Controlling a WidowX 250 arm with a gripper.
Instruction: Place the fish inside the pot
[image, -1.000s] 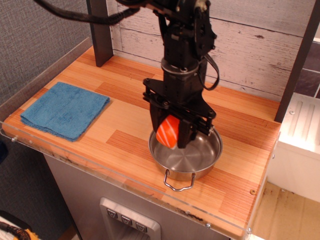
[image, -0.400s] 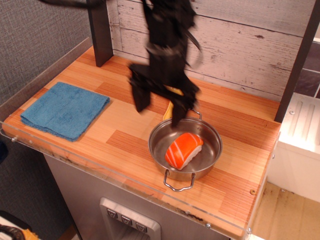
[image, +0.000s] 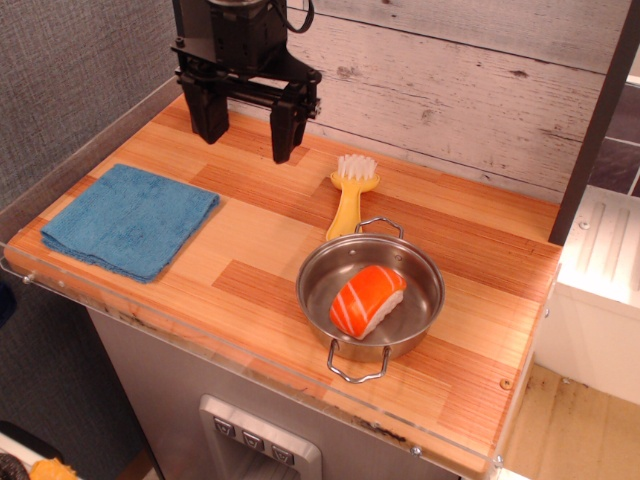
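The fish (image: 367, 299), an orange toy nigiri with white stripes on a white base, lies inside the round steel pot (image: 315, 277) at the front right of the wooden table. The pot has two wire loop handles, one toward the front and one toward the back. My black gripper (image: 248, 128) is open and empty. It hangs high at the back left, well apart from the pot, with its two fingers spread wide.
A yellow brush (image: 350, 196) with white bristles lies just behind the pot. A folded blue cloth (image: 131, 219) lies at the left. A dark post stands at the back left, a plank wall runs along the back, and a clear lip edges the table front.
My gripper held the fish over the pot, then let it go. The fish now lies in the pot. The gripper has risen and moved back and to the left.
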